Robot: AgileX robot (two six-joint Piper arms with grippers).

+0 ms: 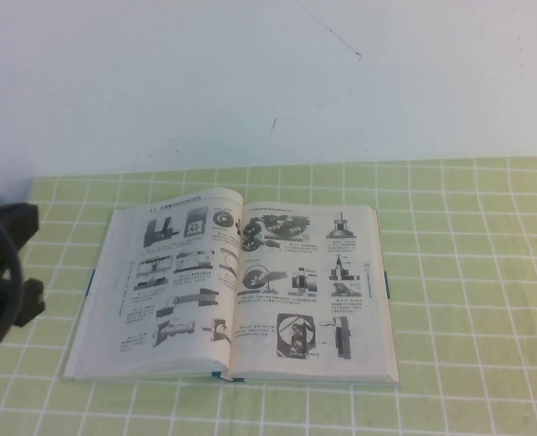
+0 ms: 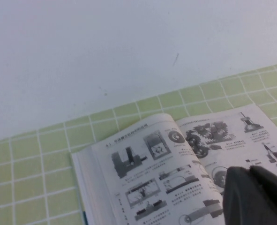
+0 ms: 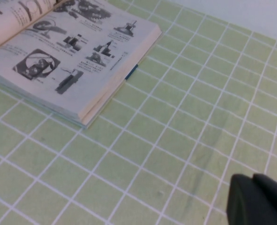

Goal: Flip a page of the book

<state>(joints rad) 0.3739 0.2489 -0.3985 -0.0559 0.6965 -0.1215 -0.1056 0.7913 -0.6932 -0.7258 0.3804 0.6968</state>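
Your left gripper (image 1: 9, 263) is moving at the table's left edge, clear of the book (image 1: 236, 292); finger state cannot be told. Your right gripper (image 3: 258, 201) hovers over bare cloth (image 3: 175, 140), state likewise unclear. Book lies open, centre. Approach the page (image 1: 313, 291) at its outer edge, lightly.

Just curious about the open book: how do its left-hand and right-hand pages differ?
On the thick white-paged book, the left-hand page bulges upward near the spine, while the right-hand page lies flat. Both show dark machine-part pictures with Chinese captions. The left gripper and right gripper touch neither.
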